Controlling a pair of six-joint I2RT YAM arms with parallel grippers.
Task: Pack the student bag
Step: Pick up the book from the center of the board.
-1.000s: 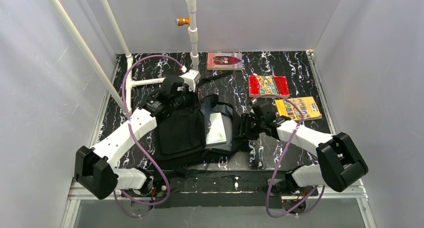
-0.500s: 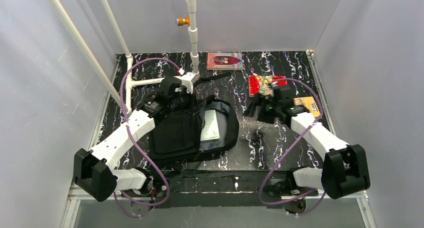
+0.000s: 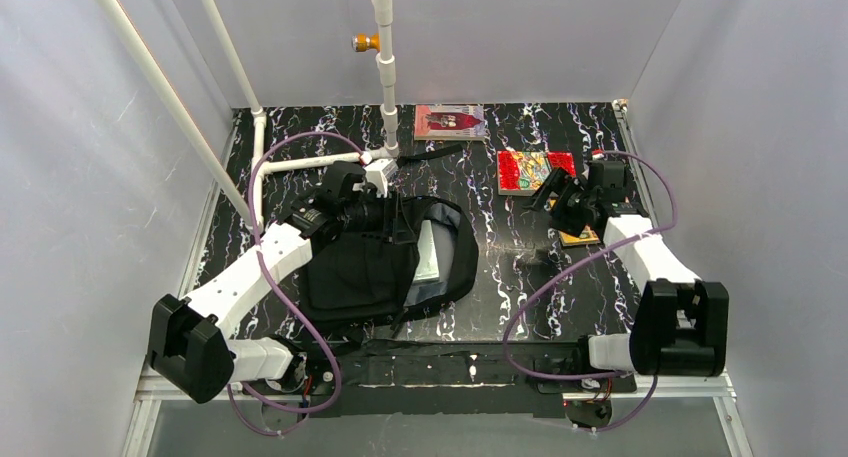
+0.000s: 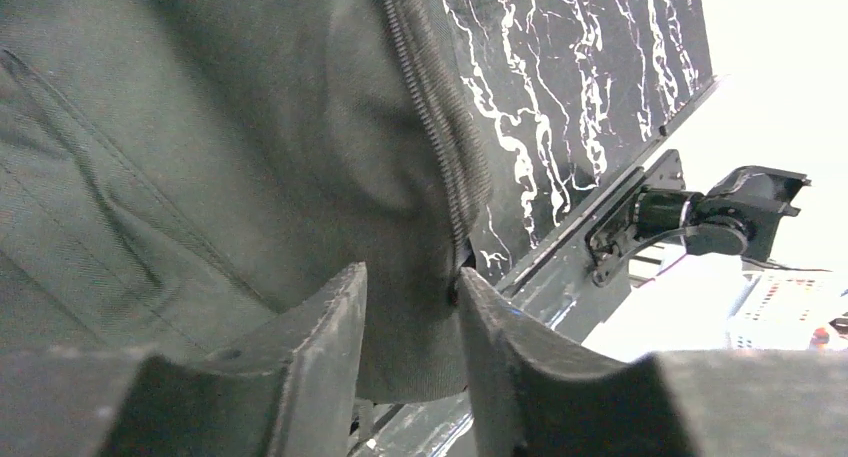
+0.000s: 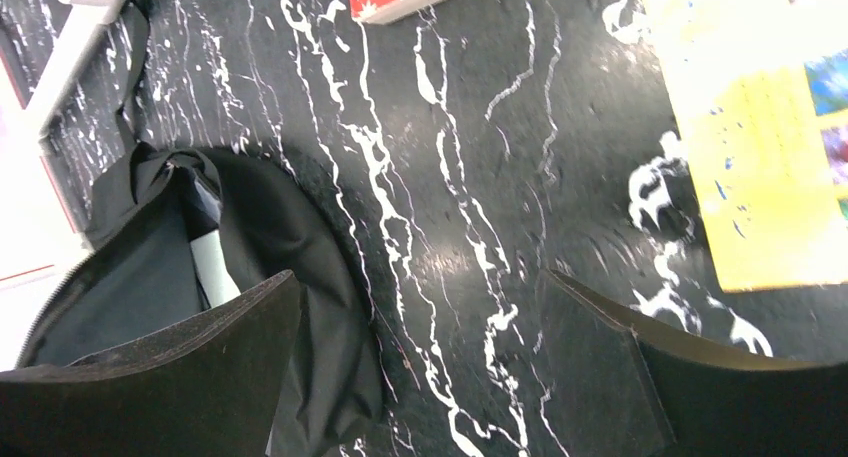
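Even, diffuse light fills the top view, leaving only faint soft shadows on the dark table. At the left gripper the fingers sit blurred against the lens, and the background at the right side burns out to white. At the right gripper the fingers are soft too, and the yellow book ahead of one tip is washed out by glare.

We see both arms as white tubular links joined by blocky black joint housings, each trailing a thin purple cable in loops. On the left gripper and right gripper we find dark grey, wedge-shaped fingers with a matte, faintly grainy surface.
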